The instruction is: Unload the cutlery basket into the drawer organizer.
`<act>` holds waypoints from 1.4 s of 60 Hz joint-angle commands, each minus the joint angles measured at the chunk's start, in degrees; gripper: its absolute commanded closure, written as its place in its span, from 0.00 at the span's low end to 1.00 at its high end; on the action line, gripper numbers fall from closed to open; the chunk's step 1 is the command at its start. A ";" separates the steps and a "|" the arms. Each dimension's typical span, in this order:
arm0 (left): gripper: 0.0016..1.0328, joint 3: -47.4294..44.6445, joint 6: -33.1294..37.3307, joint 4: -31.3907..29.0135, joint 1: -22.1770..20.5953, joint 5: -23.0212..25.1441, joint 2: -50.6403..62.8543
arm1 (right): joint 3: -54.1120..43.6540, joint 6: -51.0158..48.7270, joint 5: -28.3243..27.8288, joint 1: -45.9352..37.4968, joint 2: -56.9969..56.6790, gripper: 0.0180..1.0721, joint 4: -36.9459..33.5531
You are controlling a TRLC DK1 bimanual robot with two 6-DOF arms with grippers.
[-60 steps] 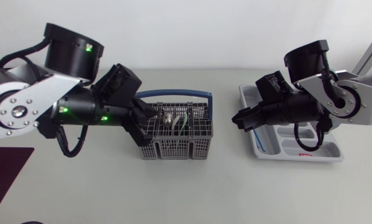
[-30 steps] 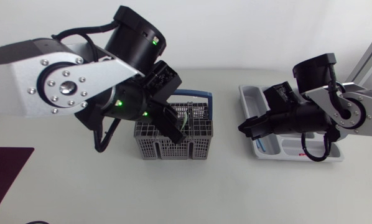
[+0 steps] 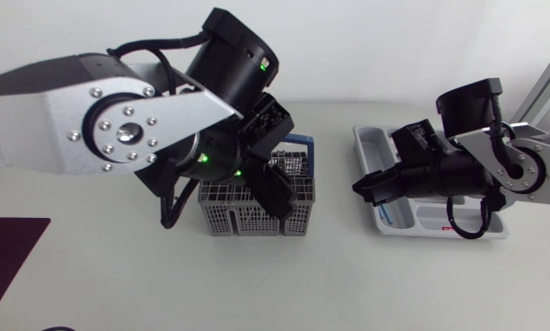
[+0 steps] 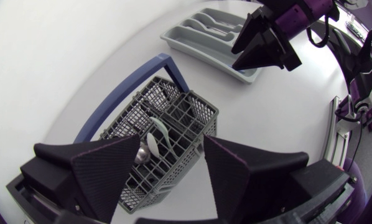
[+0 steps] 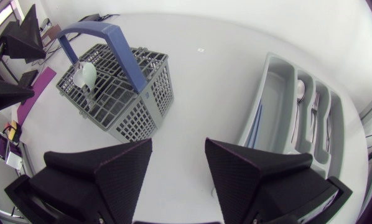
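White bench [image 3: 119, 285] from above: our left gripper [image 3: 277, 198] hovers over the cutlery basket [image 3: 227, 219], and the right gripper [image 3: 361, 187] sits by the drawer organizer [image 3: 372, 140]. Left wrist: that gripper is spread, and a pale spoon [image 4: 153, 143] stands bowl-up below it, shaft near vertical. We judge it stiff, light and likely slippery, so we would pinch its neck. Right wrist: spread too, holding nothing.

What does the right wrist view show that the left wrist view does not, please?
Only the right wrist view shows a purple mat beyond the grey wire cutlery basket with a blue handle, plus the open right gripper from behind. Only the left wrist view shows that gripper from outside, by the grey plastic drawer organizer, and the open left gripper from behind. Both show the basket, a pale spoon in it, and the organizer.
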 commanded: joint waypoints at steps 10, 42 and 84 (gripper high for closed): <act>0.04 -3.29 -1.80 7.06 -5.94 -15.45 1.34 | -2.19 -0.46 -0.11 -0.43 -0.48 0.40 1.18; 0.04 17.28 -22.54 -22.56 -1.37 -15.27 13.12 | -2.63 -1.16 -0.11 -0.51 0.13 0.40 2.06; 0.29 34.94 -30.63 -37.41 -2.60 -19.14 28.41 | -3.33 -1.87 -0.11 -0.69 0.22 0.40 2.67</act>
